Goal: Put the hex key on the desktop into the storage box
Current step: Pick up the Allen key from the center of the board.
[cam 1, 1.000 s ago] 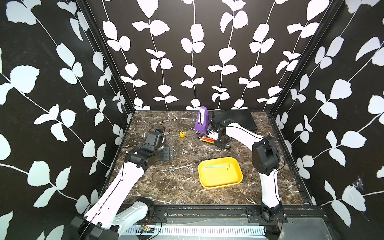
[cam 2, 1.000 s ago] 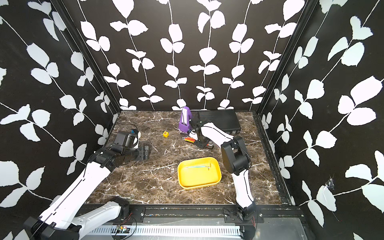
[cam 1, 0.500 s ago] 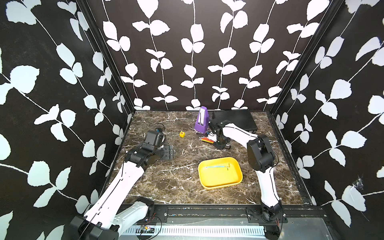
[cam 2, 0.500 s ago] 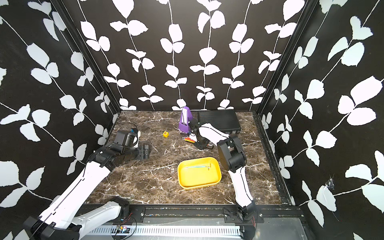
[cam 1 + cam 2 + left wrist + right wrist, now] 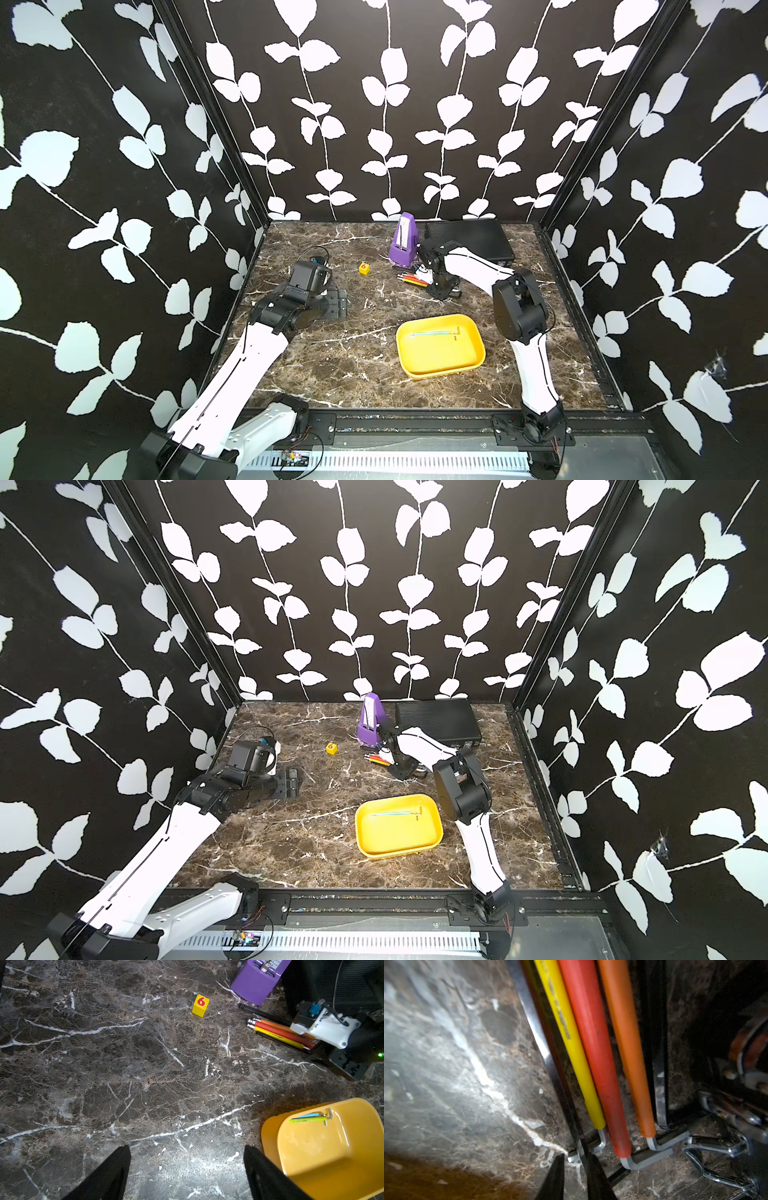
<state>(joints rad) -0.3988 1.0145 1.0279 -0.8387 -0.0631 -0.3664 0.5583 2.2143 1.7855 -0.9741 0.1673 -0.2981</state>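
- The storage box [image 5: 436,361] sits nearest on the desktop [image 5: 332,365]. Both top views show one thin line in it, which the left wrist view splits into a blue hex key [image 5: 307,1115] and a green hex key [image 5: 305,1119].
- Farther back on it lie loose hex keys [image 5: 411,279]. Only the right wrist view shows their bent ends: a thin dark hex key [image 5: 550,1057], yellow key [image 5: 571,1047], red key [image 5: 591,1047] and orange key [image 5: 625,1047], side by side.
- Since a second ago the right elbow [image 5: 519,307] has swung slightly inward; the box is unmoved.
- The left gripper [image 5: 186,1149] hovers well above the desktop at the left, fingers wide apart, empty.
- The right gripper [image 5: 574,1157] points down, jaws a narrow gap around the thin dark hex key's bent end; whether they pinch it I cannot tell.
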